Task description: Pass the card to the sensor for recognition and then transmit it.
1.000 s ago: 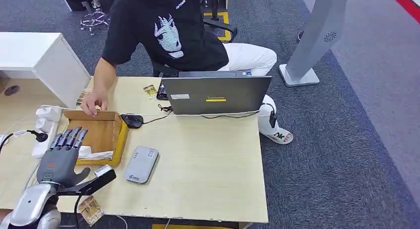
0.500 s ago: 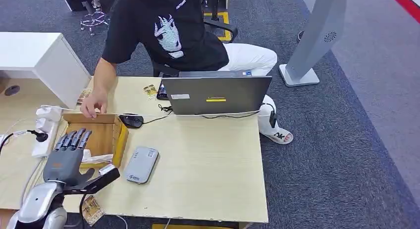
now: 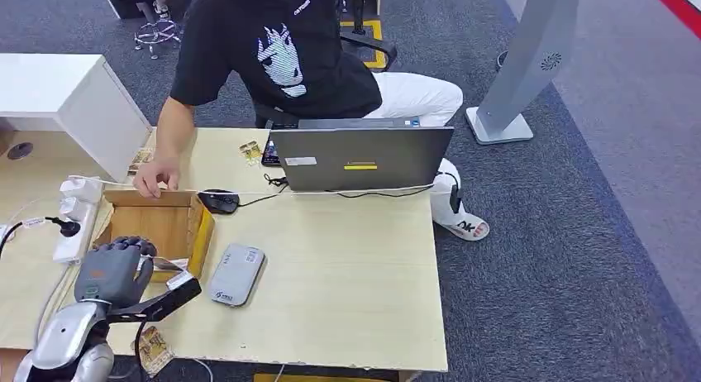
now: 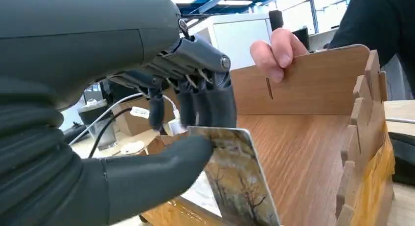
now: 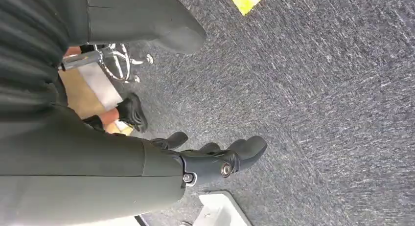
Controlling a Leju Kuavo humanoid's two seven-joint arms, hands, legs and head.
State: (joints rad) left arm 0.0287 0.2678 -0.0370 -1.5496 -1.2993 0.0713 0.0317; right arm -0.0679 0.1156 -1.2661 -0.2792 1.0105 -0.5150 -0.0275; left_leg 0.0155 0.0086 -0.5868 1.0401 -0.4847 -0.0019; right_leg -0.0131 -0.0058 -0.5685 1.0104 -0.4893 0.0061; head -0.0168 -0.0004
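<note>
Head view: pale wood tabletop (image 3: 347, 266) on dark grey carpet (image 3: 579, 258); white cabinet (image 3: 58, 93) at 10 o'clock, grey stand (image 3: 529, 59) at 1 o'clock. Open wooden box (image 3: 161, 225) at tabletop's 9 o'clock side; grey card sensor (image 3: 236, 274) just beside it toward 3 o'clock. Laptop (image 3: 361, 157) w/ its back to the camera at 12, mouse (image 3: 220, 202) and cables nr it, power strip (image 3: 70, 225) at 9. Person in black tee (image 3: 281, 51) sits behind the tabletop, their hand (image 3: 157, 174) on the box's far wall. Left hand (image 3: 112, 270) at box's near edge, fingers curled. Vs 1 s ago: fingers were straight and spread over the box, now bent down into it; the box sits slightly shifted.

Left wrist view: left hand pinches card (image 4: 237, 179) (tree picture) betw thumb and fingers, inside box, above its floor. Person's fingers grip the far wall.

Right wrist view: right hand (image 5: 215, 160) hangs over the carpet, fingers nearly straight, holding nothing.
</note>
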